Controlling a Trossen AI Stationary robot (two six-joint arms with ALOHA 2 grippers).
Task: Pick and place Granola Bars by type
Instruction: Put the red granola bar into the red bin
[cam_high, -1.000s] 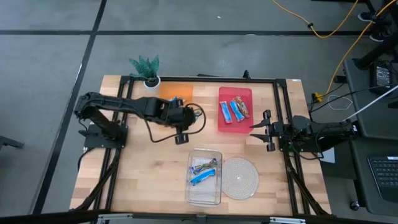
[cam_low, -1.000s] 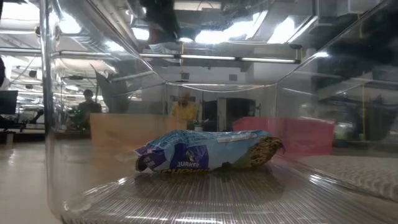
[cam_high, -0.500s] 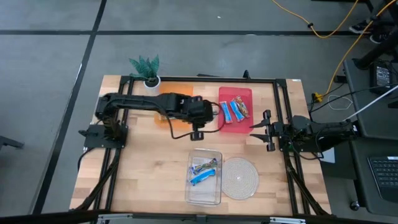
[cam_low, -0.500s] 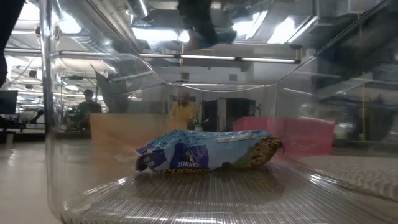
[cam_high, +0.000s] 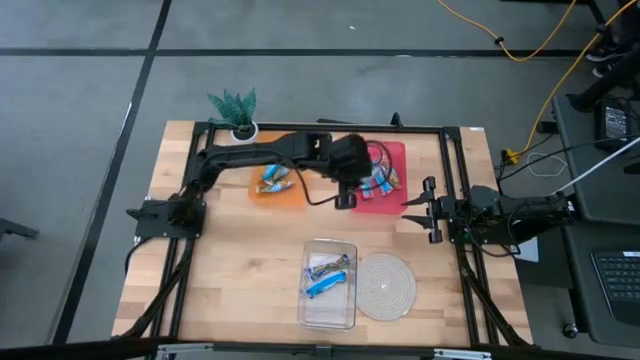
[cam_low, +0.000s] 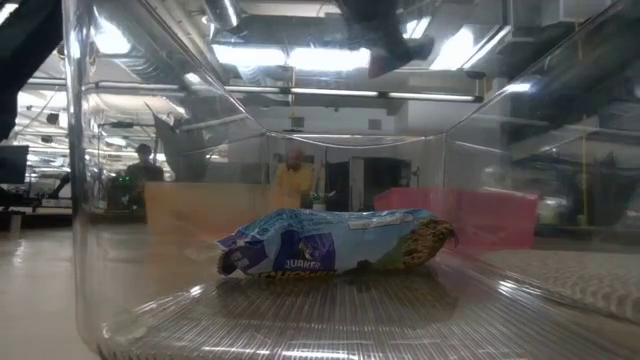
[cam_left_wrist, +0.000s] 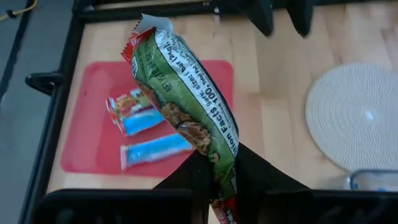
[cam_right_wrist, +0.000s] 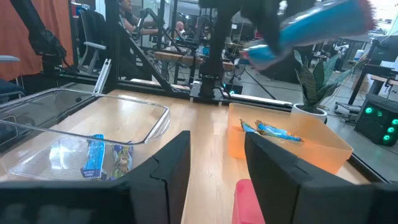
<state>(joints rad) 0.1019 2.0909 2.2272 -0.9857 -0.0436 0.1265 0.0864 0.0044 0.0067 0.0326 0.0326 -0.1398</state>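
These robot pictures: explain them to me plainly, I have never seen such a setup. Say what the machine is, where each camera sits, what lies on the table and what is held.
Two dark robot arms work at a wooden table. One camera looks straight down, one sits at table height outside the clear tray, and one rides on each wrist. The left gripper, over the red tray, is shut on a granola bar. The right gripper waits open at the table's right edge. Other bars lie in the red, clear and orange tray. A woven mat and small plant also sit there.
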